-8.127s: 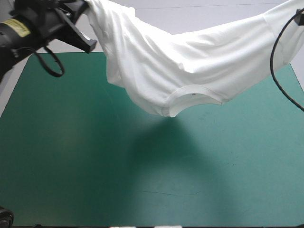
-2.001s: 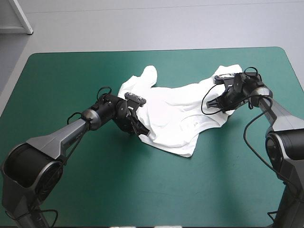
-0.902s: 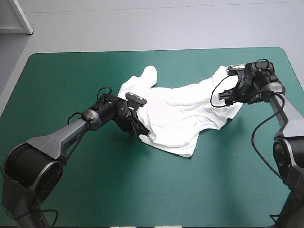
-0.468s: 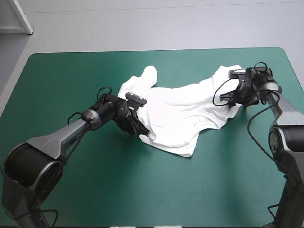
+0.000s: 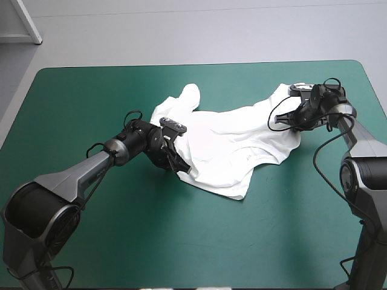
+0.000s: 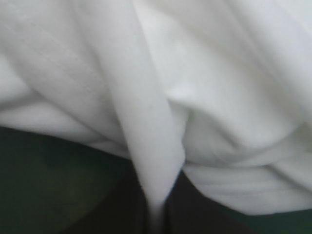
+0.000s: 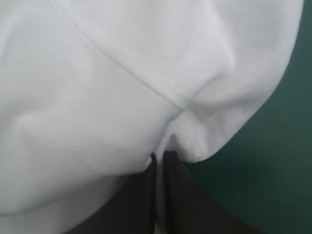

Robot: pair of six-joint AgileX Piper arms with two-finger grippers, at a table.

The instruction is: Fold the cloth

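Observation:
The white T-shirt (image 5: pixel 233 145) lies rumpled on the teal-green table (image 5: pixel 121 235), right of the middle, its neck opening toward the near side. My left gripper (image 5: pixel 182 167) is low at the shirt's left edge, shut on a fold of it. In the left wrist view that fold (image 6: pixel 151 131) runs down between my black fingers (image 6: pixel 122 214). My right gripper (image 5: pixel 289 124) sits at the shirt's right sleeve, shut on the cloth. The right wrist view shows a thin pinch of the T-shirt (image 7: pixel 112 97) between the nearly closed fingers (image 7: pixel 136 204).
Bare teal-green cover spreads wide on the near side and at the left. The table's far edge (image 5: pixel 199 63) lies just beyond the shirt, and the right edge (image 5: pixel 376 90) is close to my right arm.
The shirt hung in the air earlier and now lies on the table. Just before, my right gripper shifted around the right sleeve, tugging it slightly. The left gripper has stayed put.

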